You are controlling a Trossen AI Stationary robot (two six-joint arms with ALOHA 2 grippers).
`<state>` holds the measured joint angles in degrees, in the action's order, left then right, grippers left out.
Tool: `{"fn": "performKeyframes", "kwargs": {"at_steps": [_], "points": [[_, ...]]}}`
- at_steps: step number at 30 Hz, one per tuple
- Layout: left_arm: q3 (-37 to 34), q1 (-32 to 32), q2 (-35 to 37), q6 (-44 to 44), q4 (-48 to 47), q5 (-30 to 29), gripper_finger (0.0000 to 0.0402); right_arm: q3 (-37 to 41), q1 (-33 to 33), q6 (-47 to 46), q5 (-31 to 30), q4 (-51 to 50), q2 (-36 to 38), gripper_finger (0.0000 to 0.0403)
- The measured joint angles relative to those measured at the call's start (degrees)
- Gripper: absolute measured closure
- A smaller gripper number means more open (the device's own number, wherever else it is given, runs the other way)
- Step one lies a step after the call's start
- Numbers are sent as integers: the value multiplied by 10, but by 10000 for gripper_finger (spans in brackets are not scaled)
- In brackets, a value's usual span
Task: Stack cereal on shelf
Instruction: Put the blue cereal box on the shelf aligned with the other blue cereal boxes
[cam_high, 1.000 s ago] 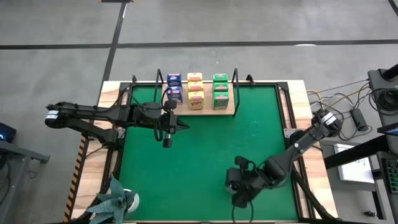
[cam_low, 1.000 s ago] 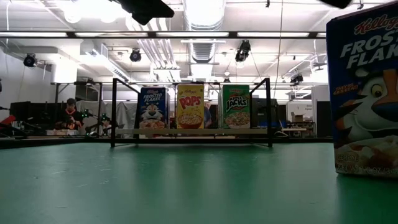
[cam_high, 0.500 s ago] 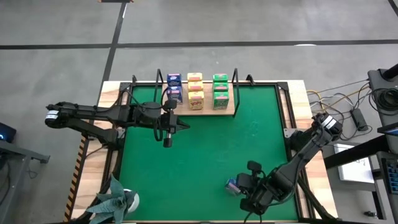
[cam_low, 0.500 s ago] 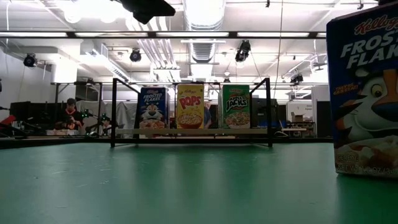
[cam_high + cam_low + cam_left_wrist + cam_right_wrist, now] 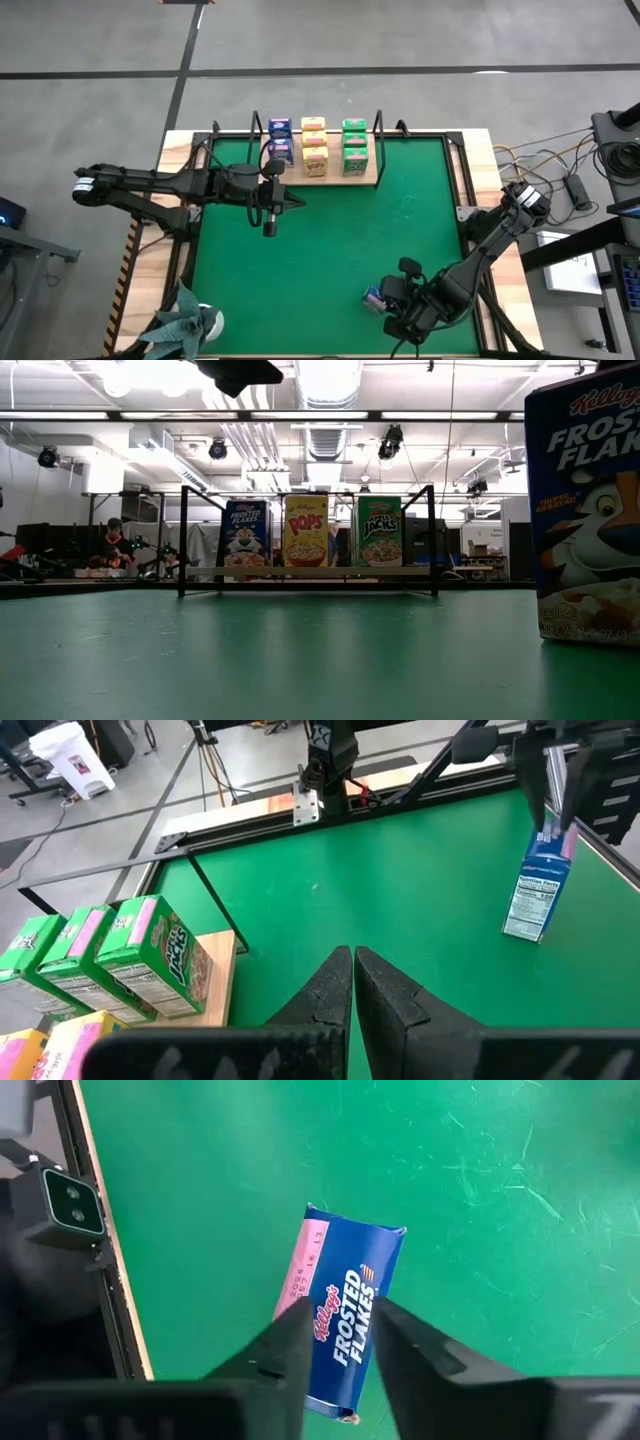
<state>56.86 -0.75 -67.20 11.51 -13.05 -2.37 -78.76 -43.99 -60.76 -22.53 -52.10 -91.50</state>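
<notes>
Now our right fingers [image 5: 340, 1342] loosely straddle the blue box [image 5: 345, 1320] standing on the surface [image 5: 330, 240]; left fingers [image 5: 352, 988] pressed together. Closing off-center, we could topple it.

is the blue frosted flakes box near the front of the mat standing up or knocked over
Standing upright. The Frosted Flakes box rests on its bottom edge on the green mat, its front panel vertical.
</notes>
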Motion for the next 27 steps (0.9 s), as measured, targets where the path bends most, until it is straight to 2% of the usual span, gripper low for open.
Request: {"fn": "performKeyframes", "kwargs": {"at_steps": [9,14,20,27], "points": [[0,0,0,0,9,0,402,0,0,-3,0,0,0,186],[0,0,0,0,12,0,402,0,0,-14,8,1,-9,135],[0,0,0,0,15,0,402,0,0,-24,36,1,-43,130],[0,0,0,0,16,0,402,0,0,-27,45,1,-53,176]]}}
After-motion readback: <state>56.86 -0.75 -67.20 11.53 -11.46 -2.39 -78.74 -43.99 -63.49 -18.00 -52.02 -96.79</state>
